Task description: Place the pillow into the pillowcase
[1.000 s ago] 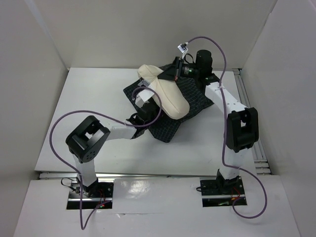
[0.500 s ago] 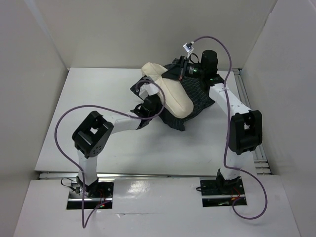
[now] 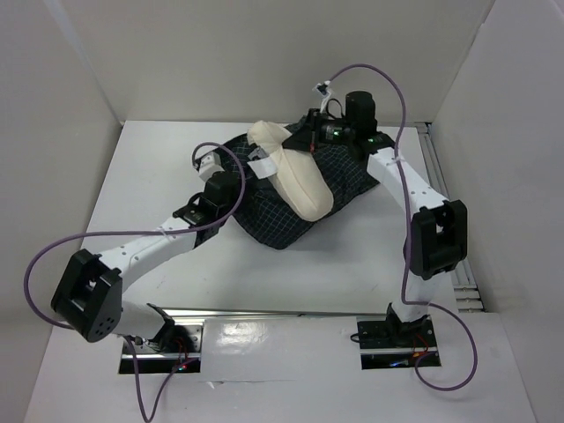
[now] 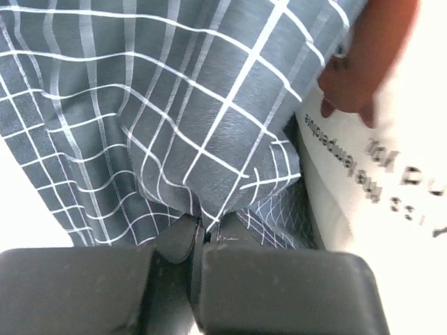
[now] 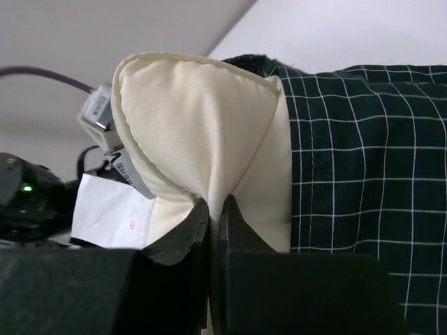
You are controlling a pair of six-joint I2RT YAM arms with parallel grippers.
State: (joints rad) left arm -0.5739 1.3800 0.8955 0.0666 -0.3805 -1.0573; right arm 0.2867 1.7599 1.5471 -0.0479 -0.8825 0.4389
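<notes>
Left gripper (image 4: 202,234) is clamped tight on a fold of the pillowcase (image 3: 275,218), near its left edge. Right gripper (image 5: 215,209) pinches the pillow (image 3: 300,176) at its far end. The pillow lies across the pillowcase, far-middle of the table (image 3: 159,167).

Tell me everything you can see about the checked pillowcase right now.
The pillowcase is soft dark green-black cloth with a fine white grid, crumpled and spread on the white table toward its far side. The cream pillow lies across its top, apparently not yet inside. The left gripper is shut on a bunched fold at its left edge; a white printed label shows beside that fold.
</notes>
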